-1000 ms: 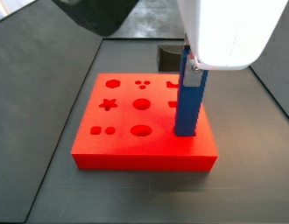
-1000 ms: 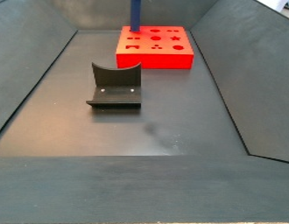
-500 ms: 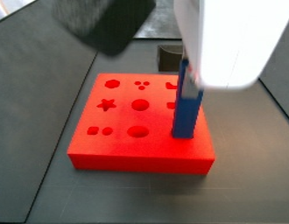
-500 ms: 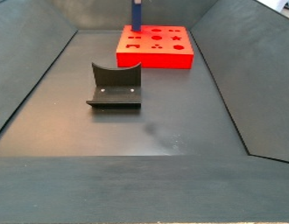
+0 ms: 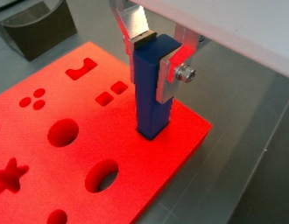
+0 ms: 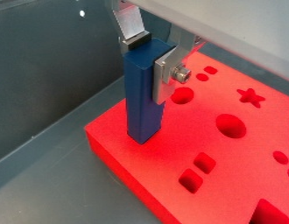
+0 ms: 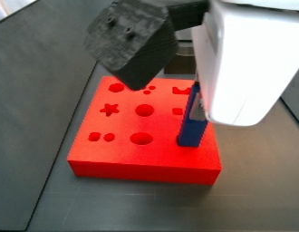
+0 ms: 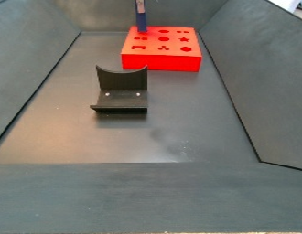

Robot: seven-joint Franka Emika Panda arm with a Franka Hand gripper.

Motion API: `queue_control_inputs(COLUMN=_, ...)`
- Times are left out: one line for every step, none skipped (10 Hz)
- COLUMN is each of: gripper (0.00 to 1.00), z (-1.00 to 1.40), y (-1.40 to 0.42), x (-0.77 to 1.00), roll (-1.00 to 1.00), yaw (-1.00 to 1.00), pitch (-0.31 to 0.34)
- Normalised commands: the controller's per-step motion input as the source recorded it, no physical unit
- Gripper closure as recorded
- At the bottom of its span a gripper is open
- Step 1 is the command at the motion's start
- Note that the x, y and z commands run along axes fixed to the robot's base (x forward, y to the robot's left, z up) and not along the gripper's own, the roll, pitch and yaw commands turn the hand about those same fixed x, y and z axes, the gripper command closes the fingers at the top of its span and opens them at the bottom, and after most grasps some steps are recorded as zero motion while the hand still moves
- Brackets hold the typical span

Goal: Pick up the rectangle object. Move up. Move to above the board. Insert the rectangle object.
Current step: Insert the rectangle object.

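Observation:
The rectangle object [image 5: 153, 96] is a slim blue bar standing upright, its lower end in a hole near one edge of the board [image 5: 171, 144]. The board is a red-orange block with round, star and square cut-outs. In both wrist views my gripper [image 5: 154, 54] is shut on the bar's top, one silver finger [image 6: 167, 77] flat against its side. The bar [image 6: 144, 96] rises from the board [image 6: 171, 171]. In a side view the bar [image 7: 192, 122] shows under the white arm, over the board [image 7: 139, 168]. From farther off, the bar [image 8: 140, 11] stands at the board's [image 8: 166, 62] back edge.
The fixture [image 8: 121, 90] stands on the dark floor in front of the board; it also shows as a dark block [image 5: 36, 31] beyond the board. Sloping grey walls [image 8: 31, 101] close in the floor. A dark boxy part of the arm [image 7: 134, 41] hangs over the board.
The arm has come down over the board; less of the blue bar shows above the board's top in a side view. The fixture has not moved.

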Motion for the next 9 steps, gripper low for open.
queue_control_inputs(gripper=1.00, z=-0.19, y=0.00, x=0.19, roll=0.15, yaw=-0.34, pitch=0.389)
queue_control_inputs(gripper=1.00, z=-0.02, y=0.21, x=0.00, roll=-0.09, yaw=0.00, pitch=0.030)
queue_control_inputs(gripper=1.00, z=0.00, y=0.00, x=0.00, roll=0.00, yaw=0.00, pitch=0.000)
queue_control_inputs(gripper=1.00, z=-0.67, y=0.24, x=-0.20, roll=-0.22, yaw=0.00, pitch=-0.114)
queue_control_inputs(gripper=1.00, z=-0.76, y=0.16, x=-0.17, roll=-0.17, yaw=0.00, pitch=-0.123)
queue_control_inputs(gripper=1.00, z=-0.11, y=0.01, x=-0.05, roll=-0.12, yaw=0.00, pitch=-0.010)
queue_control_inputs(gripper=1.00, z=0.00, y=0.00, x=0.00, roll=-0.03, yaw=0.00, pitch=0.000)
queue_control_inputs(gripper=1.00, z=-0.17, y=0.00, x=-0.02, roll=-0.03, yaw=0.00, pitch=-0.019)
queue_control_inputs(gripper=1.00, z=-0.75, y=0.00, x=-0.05, roll=-0.02, yaw=0.00, pitch=-0.121)
